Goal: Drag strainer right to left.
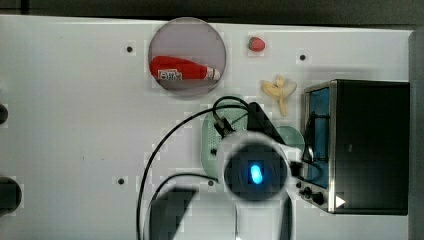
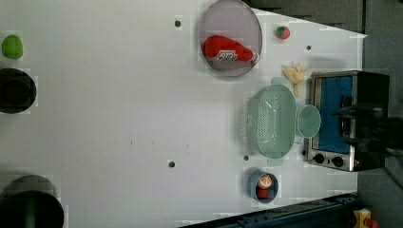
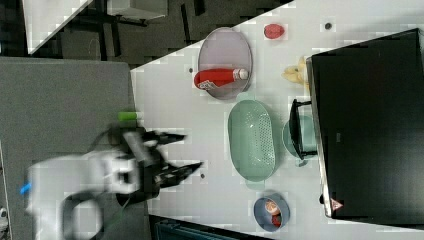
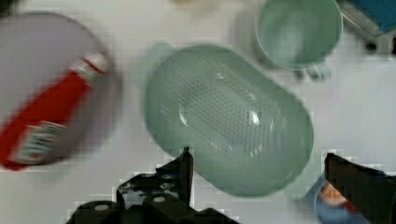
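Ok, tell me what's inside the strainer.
Nothing lies in the strainer: the left view and the wrist view show only its bare, hole-dotted bottom. In the top view the arm covers much of it, so that picture adds nothing.

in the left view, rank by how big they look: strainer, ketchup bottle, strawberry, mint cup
Largest to smallest, as they look in the left view:
1. strainer
2. ketchup bottle
3. mint cup, smaller than the bottle, but not by much
4. strawberry
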